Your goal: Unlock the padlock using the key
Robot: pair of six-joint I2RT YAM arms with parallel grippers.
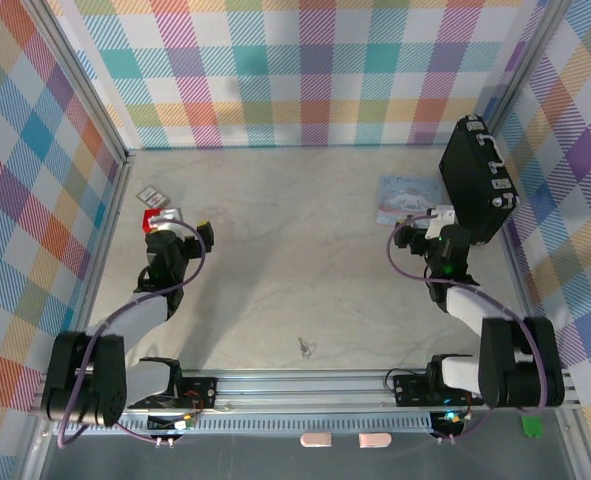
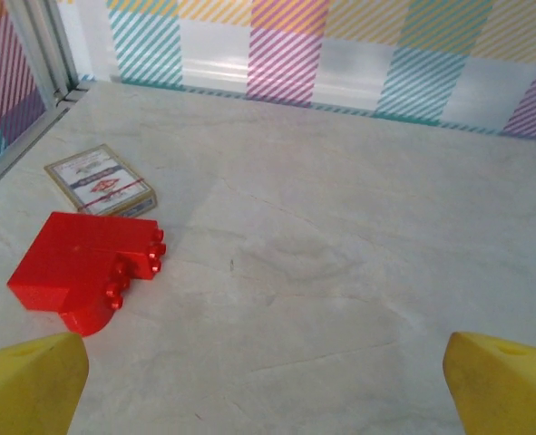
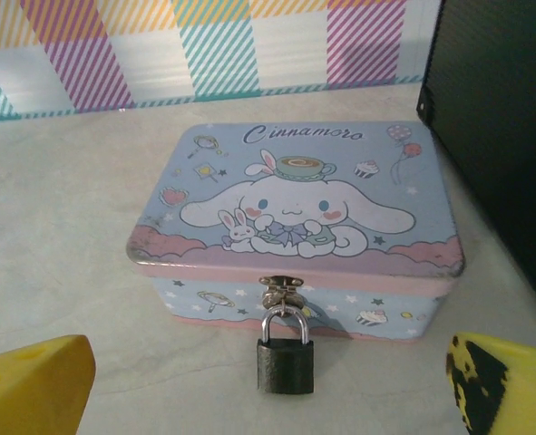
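Hanging from the hasp (image 3: 284,284) of the pale blue tin (image 3: 195,299), just ahead of the right gripper (image 3: 268,399) — found the padlock (image 3: 285,358) there. Judged it light, rigid, slick, apt to swing; best pinched across its dark body. Saw the left gripper (image 2: 268,381) and right spread wide, empty.

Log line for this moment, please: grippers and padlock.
left gripper: open, empty, near red block | right gripper: open, empty, facing padlock | padlock: shackle closed, hanging from tin hasp
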